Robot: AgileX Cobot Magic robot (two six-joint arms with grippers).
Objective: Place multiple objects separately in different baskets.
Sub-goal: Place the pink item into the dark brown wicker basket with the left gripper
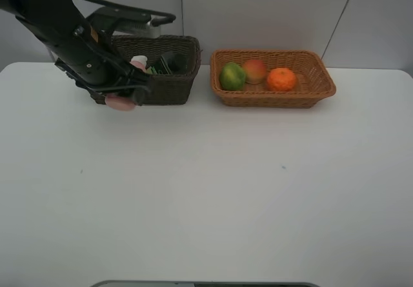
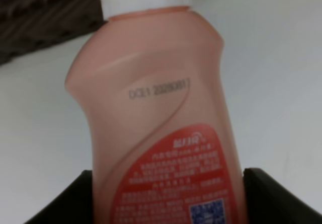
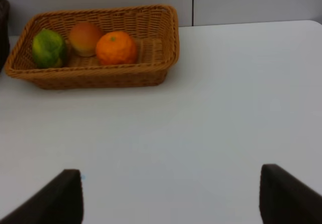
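Note:
My left gripper (image 1: 127, 97) is shut on the pink bottle (image 1: 120, 102), which hangs just in front of the dark brown basket (image 1: 169, 88) at its left end. In the left wrist view the pink bottle (image 2: 156, 108) with its white cap fills the frame between the two fingers (image 2: 65, 201). Inside the dark basket lies a dark green bottle (image 1: 162, 64). The light tan basket (image 1: 277, 98) holds the green-yellow fruit (image 1: 232, 76), the red-yellow fruit (image 1: 254, 71) and the orange (image 1: 281, 79). My right gripper (image 3: 171, 199) stands open over bare table, well short of the tan basket (image 3: 100, 78).
The white table (image 1: 206, 190) spreads wide in front of both baskets. A grey wall stands close behind them. The left arm's black links and cable hang over the dark basket's left side.

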